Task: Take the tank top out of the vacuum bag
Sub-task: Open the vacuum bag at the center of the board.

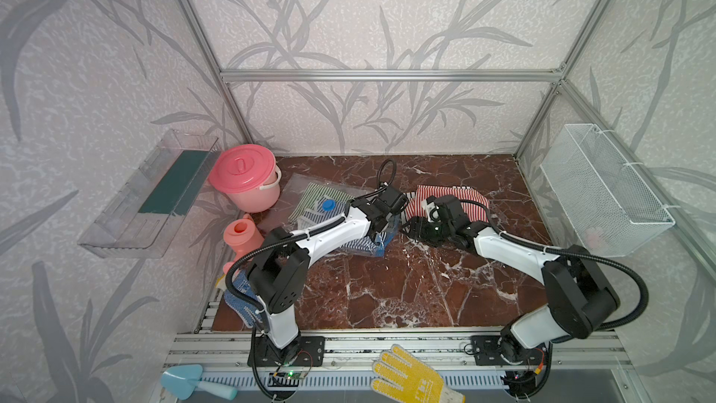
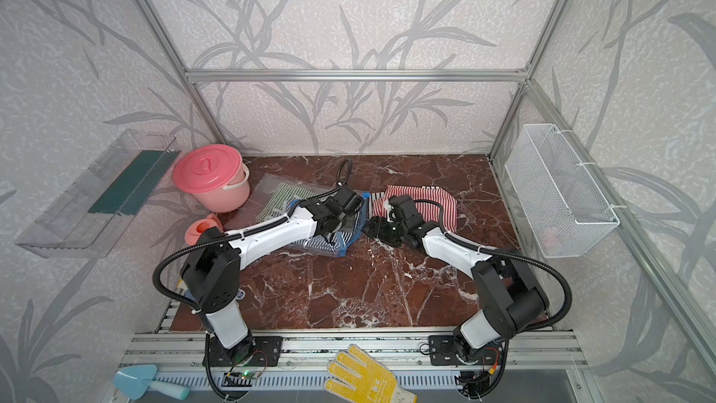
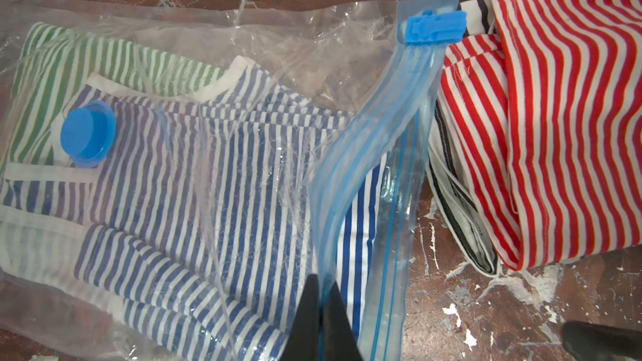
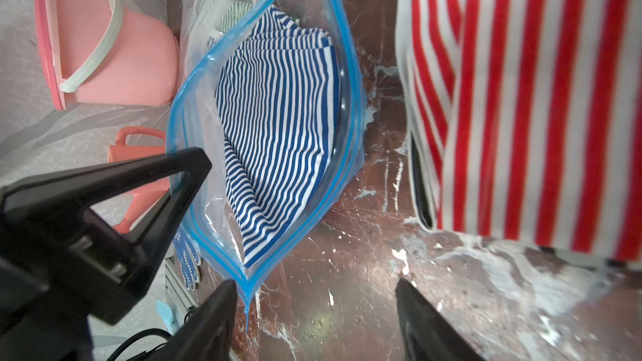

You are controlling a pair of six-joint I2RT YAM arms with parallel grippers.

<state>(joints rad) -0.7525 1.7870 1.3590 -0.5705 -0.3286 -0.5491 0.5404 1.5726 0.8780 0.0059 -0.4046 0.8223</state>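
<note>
Two tools noted: left gripper (image 3: 321, 284) pinches vacuum bag (image 3: 312, 39) zip lip, lower centre; right gripper (image 4: 314, 289) spread before the mouth; tank top (image 4: 278, 116), mid-frame inside bag: soft, light, likely snagging; grasp exposed striped fold.

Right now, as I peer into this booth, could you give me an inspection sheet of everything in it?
Surface: brown marble tabletop, white-veined.
Job's things: vacuum bag, mouth held open; blue-striped top and green-striped top inside; red-striped garment outside, beside it.
Clutter: pink lidded bucket, pink watering can, blue-dotted glove, yellow glove, blue trowel.
Grippers: left gripper shut on the bag's zip strip; right gripper open, facing the mouth, holding nothing.
Cables: black hoses loop along both arms.
Surroundings: wire basket, clear wall tray, leaf-patterned walls.
</note>
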